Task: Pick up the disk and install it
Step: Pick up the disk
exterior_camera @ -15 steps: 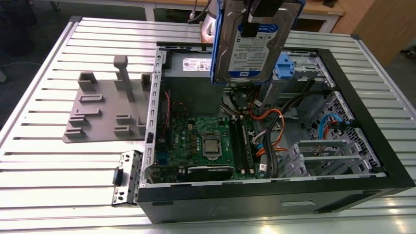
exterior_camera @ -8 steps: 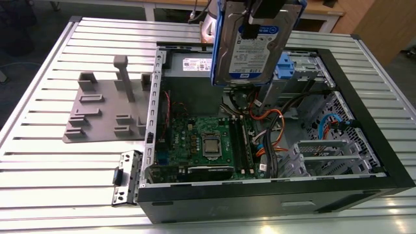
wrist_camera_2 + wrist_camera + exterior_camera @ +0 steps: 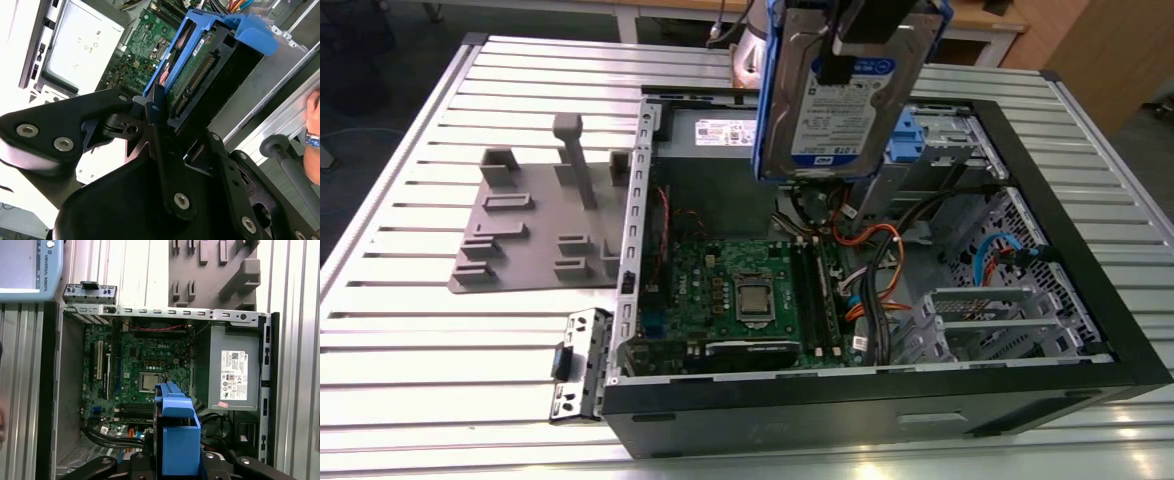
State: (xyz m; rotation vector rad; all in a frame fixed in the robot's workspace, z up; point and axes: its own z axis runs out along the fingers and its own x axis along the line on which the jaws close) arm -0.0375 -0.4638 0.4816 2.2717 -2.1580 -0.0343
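1. Disk (image 3: 834, 95) — silver drive, white-and-blue label, bright blue caddy — hangs upright above the open computer case (image 3: 854, 410).
2. Pincer (image 3: 870, 35) pinches its upper edge, reaching down from above the desk (image 3: 427, 340).

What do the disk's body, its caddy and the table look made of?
Disk body: bare metal, going by the silver sheen on its face. Caddy: moulded plastic, uniform bright blue, semi-gloss. Table: likely extruded aluminium, pale ribbed slats with a matte glare; painted steel can't be excluded.
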